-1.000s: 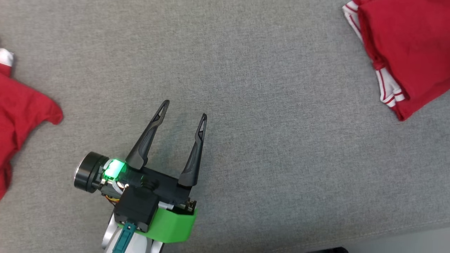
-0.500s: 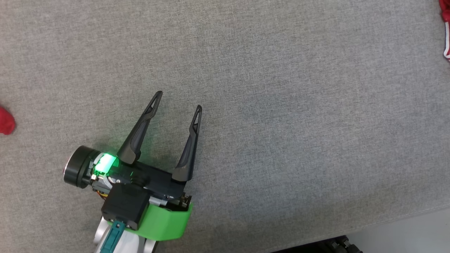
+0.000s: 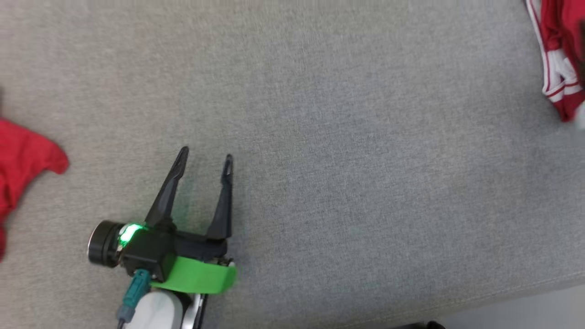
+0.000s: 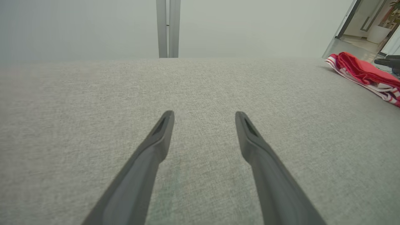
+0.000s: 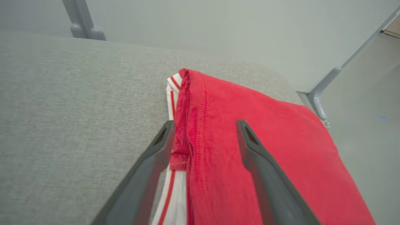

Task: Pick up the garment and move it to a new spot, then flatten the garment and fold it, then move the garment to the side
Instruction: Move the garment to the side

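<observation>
Two garments: crumpled garment (image 3: 23,160) at left edge, folded garment (image 3: 564,27) upper right; your left gripper (image 3: 205,154) and right gripper (image 5: 204,122) both gape.

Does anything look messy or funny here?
Only a little: the red cloth at the left edge of the grey fabric surface lies rumpled, while the folded red garment with white striped trim on the right lies neat.

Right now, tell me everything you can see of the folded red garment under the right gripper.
The folded red garment looks like soft knit cloth, with white red-striped trim showing along one edge. It lies flat in layers on the grey padded surface, near its corner. The right gripper hangs open over the stitched hem, a finger on each side; whether it touches is unclear.
</observation>
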{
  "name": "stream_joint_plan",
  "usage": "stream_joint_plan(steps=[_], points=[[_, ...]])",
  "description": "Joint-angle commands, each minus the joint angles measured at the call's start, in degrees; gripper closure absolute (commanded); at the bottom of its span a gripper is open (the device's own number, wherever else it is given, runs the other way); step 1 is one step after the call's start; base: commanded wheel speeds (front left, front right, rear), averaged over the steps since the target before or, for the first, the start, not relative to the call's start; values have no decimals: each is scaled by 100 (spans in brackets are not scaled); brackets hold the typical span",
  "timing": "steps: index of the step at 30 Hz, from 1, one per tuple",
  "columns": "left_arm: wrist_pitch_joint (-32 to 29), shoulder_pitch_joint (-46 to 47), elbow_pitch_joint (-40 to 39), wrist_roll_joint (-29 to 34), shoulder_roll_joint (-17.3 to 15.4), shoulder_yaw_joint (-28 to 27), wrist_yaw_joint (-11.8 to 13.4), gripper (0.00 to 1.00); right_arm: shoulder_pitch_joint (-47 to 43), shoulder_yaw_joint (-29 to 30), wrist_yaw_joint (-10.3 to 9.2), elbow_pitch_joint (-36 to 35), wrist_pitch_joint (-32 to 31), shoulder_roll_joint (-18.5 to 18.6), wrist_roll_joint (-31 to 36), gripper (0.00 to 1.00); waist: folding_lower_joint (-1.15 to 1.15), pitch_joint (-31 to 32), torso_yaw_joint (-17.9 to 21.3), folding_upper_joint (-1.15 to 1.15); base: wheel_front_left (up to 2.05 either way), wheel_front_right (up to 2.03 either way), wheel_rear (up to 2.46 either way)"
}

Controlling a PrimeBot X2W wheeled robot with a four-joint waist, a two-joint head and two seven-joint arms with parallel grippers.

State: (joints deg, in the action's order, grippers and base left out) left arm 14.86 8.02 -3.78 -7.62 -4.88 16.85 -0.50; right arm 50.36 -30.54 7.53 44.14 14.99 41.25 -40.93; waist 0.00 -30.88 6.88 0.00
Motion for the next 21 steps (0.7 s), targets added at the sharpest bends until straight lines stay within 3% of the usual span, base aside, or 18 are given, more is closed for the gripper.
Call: stream_joint_plan(steps=[1,7,13,21], points=[[37,-126,96,-99,-3,-89,24,0,-292,44,-8,-162,20,-101,50,0,0,924,-303,0,0,0,0],[36,-534,540,-339,79,-526,-22,0,-1484,483,-7,-984,20,-896,442,0,0,1819,-411,0,0,0,0],[33,-993,725,-406,158,-865,-51,0,-2761,1326,-7,-1784,20,-1803,1117,0,0,2577,-504,0,0,0,0],[34,-1549,772,-360,193,-1146,-86,0,-4095,1858,-7,-2670,20,-2715,1982,0,0,3176,-573,0,0,0,0]])
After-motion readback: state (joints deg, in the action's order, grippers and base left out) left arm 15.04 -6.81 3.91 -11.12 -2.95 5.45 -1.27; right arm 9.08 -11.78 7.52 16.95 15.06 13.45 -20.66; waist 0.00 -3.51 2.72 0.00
